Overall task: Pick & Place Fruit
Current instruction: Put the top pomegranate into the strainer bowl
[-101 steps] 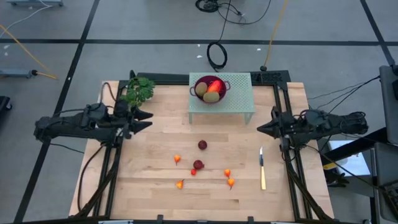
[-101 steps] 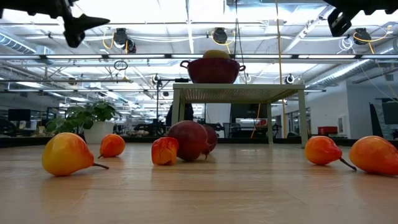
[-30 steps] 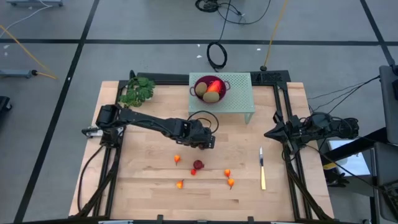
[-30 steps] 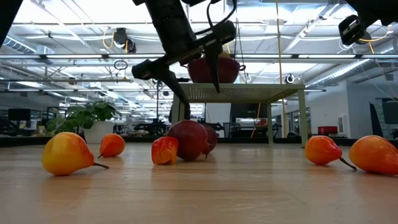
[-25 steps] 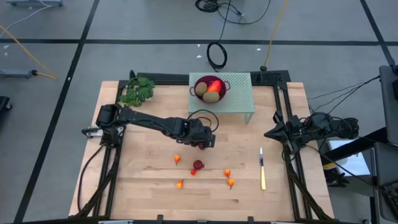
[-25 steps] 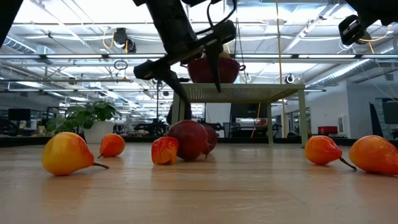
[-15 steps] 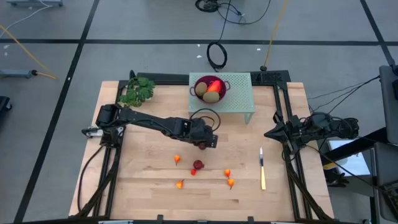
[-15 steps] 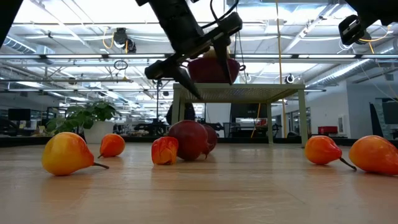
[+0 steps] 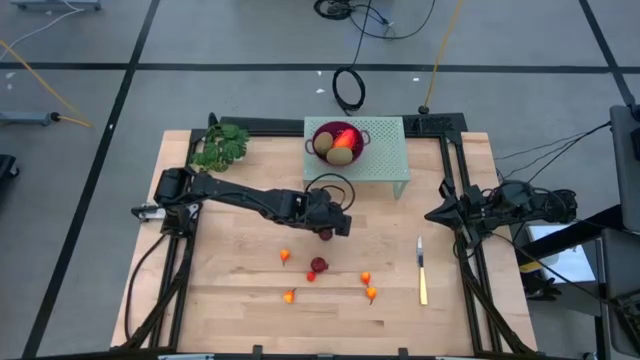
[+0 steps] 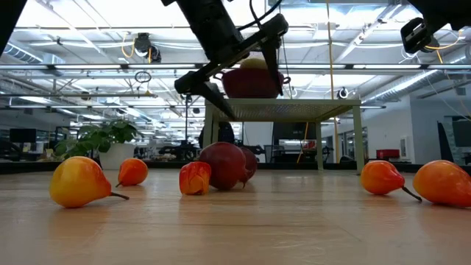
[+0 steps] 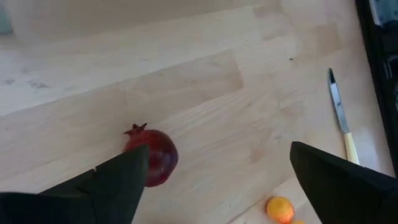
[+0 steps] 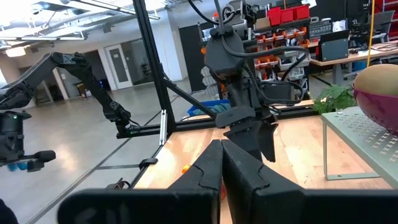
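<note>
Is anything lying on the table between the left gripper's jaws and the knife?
No. In the high view, only bare wood lies between the left gripper, poised open over a dark red fruit, and the knife.

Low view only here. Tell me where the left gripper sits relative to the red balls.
Observer: From above, the left gripper hangs open over the ball nearer the stand. The left wrist view shows that ball close by one finger, not centred.
Operator: Give me the other ball.
Observer: The second ball lies apart from the first, nearer the table's front edge, beside a small orange bit.
Operator: Report the right gripper.
Observer: The right gripper is shut and waits at the table's right edge, past the knife.
</note>
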{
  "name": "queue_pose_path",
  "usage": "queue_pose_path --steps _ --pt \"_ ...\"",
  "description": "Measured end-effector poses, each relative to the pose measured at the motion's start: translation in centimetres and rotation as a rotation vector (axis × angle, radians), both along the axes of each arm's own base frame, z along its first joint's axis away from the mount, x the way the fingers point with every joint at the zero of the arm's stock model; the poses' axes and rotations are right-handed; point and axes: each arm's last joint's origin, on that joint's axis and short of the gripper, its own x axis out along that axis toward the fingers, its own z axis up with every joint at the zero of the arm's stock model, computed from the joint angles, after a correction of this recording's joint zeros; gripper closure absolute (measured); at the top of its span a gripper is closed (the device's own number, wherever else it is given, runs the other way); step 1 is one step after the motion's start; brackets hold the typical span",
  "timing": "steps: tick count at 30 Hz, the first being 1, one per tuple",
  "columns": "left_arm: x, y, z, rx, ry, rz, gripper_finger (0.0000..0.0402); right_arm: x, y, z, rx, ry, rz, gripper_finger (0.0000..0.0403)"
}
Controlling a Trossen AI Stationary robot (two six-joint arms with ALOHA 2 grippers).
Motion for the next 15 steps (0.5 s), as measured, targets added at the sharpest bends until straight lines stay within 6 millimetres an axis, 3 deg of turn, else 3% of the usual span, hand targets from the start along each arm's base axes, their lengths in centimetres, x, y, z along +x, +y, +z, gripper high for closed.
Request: queue_pose_path --steps 7,15 --pt "0.46 -0.34 0.34 0.075 -0.043 -0.087 0.0083 0.00 0.00 0.00 0.000 0.000 0.000 0.0399" --pt "0.42 -0.20 0.31 0.025 -0.057 0.007 0.0108 0.00 0.00 0.00 0.000 0.000 0.000 0.0399"
